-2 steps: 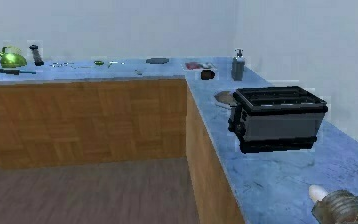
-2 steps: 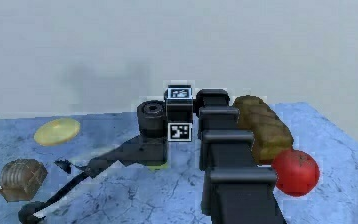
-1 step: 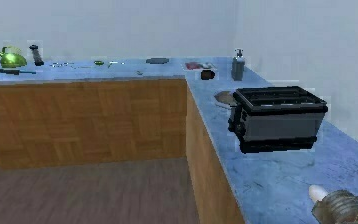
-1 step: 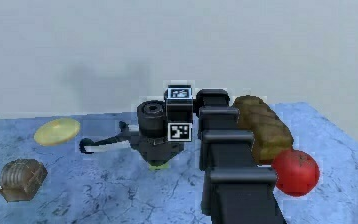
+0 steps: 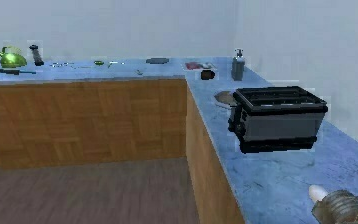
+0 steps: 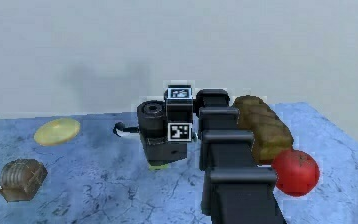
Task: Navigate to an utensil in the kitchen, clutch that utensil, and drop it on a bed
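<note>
An L-shaped counter (image 5: 277,185), topped in mottled blue and fronted in wood panels, is seen in the forward view, with a black toaster (image 5: 279,118) set on its near run at the view's right. Along the far run, against the pale wall, a green kettle (image 5: 12,58) and a dark upright bottle (image 5: 35,53) are stood at the left. Several small thin items (image 5: 99,64) are laid flat on the top between the kettle and a dark round dish (image 5: 157,60); they are too small to be told for certain as the utensil. A grey dispenser bottle (image 5: 238,65) is placed toward the corner. In the arm side view the dark arm (image 6: 232,175) is stretched out over a blue top, and the gripper (image 6: 122,128) is shown at its far end, near a flat yellow disc (image 6: 55,131) at its left. Whether anything is held by it cannot be told. A brown loaf (image 6: 262,128) and a red round fruit (image 6: 295,172) are seen just right of the arm, and a brown lump (image 6: 22,178) is laid at the lower left.
</note>
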Controlling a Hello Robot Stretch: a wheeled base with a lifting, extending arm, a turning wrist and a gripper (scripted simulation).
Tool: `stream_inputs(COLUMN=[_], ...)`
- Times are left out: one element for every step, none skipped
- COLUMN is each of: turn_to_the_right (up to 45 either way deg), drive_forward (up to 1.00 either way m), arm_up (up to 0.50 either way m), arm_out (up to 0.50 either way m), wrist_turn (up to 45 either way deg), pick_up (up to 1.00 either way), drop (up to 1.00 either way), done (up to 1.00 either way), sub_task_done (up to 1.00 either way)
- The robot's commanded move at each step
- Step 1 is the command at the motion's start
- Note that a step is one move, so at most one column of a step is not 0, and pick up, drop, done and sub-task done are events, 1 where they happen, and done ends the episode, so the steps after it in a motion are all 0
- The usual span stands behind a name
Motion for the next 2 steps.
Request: stream_inputs(turn_to_the_right=[0.0,0.0], drive_forward=[0.00,0.00], arm_up=[-0.14,0.00], arm_out=[0.00,0.00], wrist_turn=[0.0,0.0], pick_up=[0.00,1.00], drop=[0.00,0.00], done=[0.00,0.00], sub_task_done=[0.00,0.00])
